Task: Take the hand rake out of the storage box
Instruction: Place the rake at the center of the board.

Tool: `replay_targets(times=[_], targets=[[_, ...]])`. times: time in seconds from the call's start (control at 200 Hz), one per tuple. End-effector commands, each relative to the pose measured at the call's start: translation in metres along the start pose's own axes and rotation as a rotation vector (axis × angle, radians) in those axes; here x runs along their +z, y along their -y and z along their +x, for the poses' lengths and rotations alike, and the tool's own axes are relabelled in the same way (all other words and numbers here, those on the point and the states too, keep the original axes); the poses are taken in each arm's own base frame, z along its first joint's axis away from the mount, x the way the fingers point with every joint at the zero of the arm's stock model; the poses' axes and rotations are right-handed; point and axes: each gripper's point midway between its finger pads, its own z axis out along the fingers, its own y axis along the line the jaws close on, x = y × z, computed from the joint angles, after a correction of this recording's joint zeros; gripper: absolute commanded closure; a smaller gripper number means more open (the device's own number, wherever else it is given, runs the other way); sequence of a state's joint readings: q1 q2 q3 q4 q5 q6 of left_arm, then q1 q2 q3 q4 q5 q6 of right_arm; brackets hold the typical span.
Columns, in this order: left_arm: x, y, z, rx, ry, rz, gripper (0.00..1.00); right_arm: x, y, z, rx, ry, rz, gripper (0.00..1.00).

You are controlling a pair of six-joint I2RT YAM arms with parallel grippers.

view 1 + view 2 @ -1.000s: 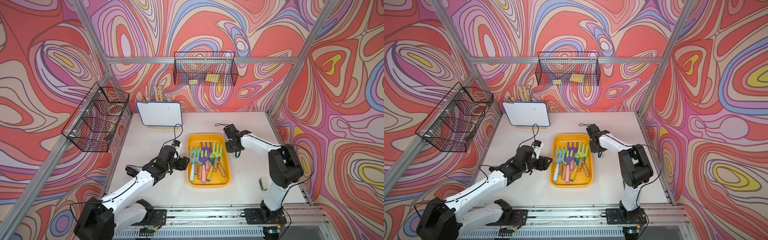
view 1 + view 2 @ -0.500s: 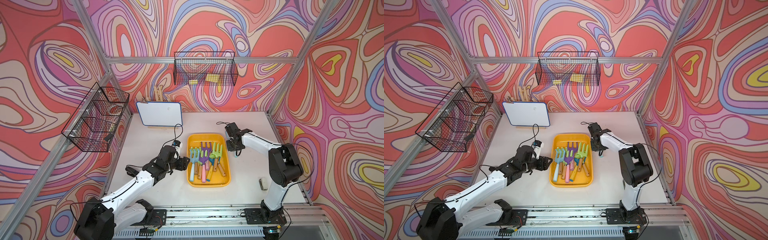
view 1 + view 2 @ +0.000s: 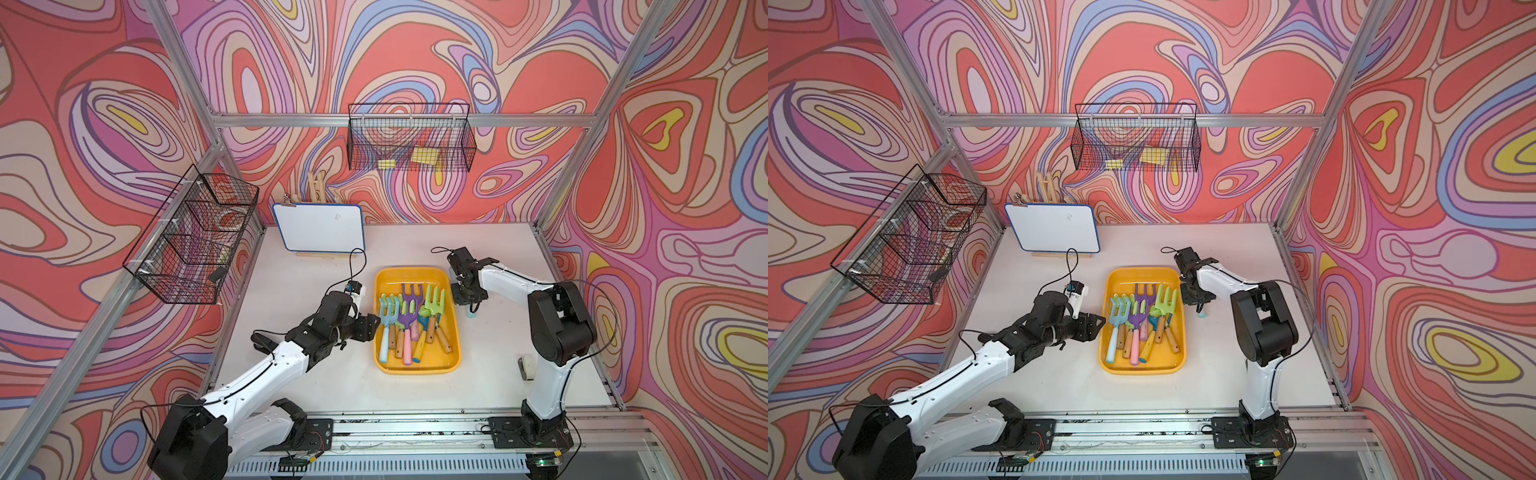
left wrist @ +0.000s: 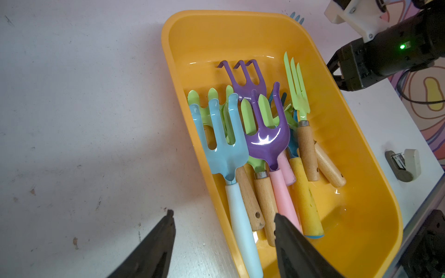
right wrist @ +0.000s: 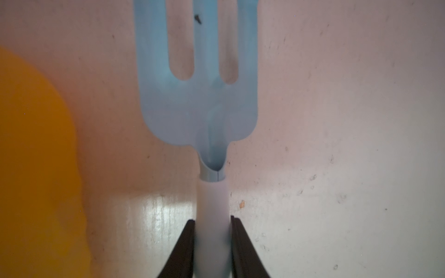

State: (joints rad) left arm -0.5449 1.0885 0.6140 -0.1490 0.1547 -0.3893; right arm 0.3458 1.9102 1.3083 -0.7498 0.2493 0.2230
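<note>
The yellow-orange storage box (image 3: 411, 277) (image 3: 1142, 276) lies mid-table and holds several hand rakes (image 4: 221, 144) with blue, purple and green heads. One light blue hand rake (image 5: 197, 106) is outside the box, low over the table just beyond its right side. My right gripper (image 5: 212, 217) (image 3: 469, 297) is shut on that rake's pale handle, whose end shows below the gripper (image 3: 1201, 313). My left gripper (image 4: 224, 213) (image 3: 372, 326) is open at the box's left rim, beside the rakes, and holds nothing.
A whiteboard (image 3: 320, 227) leans at the back left of the table. Black wire baskets hang on the back wall (image 3: 409, 139) and the left wall (image 3: 195, 237). A small grey and white clip-like object (image 3: 527, 366) lies near the right arm's base.
My right gripper, with the blue rake in it, has shifted slightly right, away from the box. The left arm has not moved.
</note>
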Motion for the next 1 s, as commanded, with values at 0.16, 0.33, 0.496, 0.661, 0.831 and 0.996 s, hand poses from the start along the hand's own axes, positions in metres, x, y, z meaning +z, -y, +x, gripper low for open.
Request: replay_targets(times=[0.16,0.33,0.496,0.661,0.831,0.996], targets=[[-0.003,0.01,-0.011,0.02,0.031,0.026,0.3,0.007,-0.001,-0.003,0.015,-0.015,0.0,0.78],[-0.002,0.01,-0.011,0.021,0.028,0.027,0.3,0.002,-0.001,-0.005,0.019,0.003,-0.011,0.74],[-0.001,0.01,-0.011,0.023,0.029,0.025,0.3,-0.002,-0.001,-0.005,0.022,0.013,-0.02,0.67],[-0.002,0.01,-0.011,0.026,0.028,0.024,0.29,-0.006,-0.001,-0.006,0.026,0.024,-0.024,0.6],[-0.005,0.012,-0.012,0.027,0.037,0.028,0.29,-0.016,0.002,-0.008,0.034,0.057,-0.029,0.4],[-0.017,0.012,-0.022,0.039,0.076,0.009,0.27,-0.048,0.009,-0.016,0.051,0.149,-0.043,0.21]])
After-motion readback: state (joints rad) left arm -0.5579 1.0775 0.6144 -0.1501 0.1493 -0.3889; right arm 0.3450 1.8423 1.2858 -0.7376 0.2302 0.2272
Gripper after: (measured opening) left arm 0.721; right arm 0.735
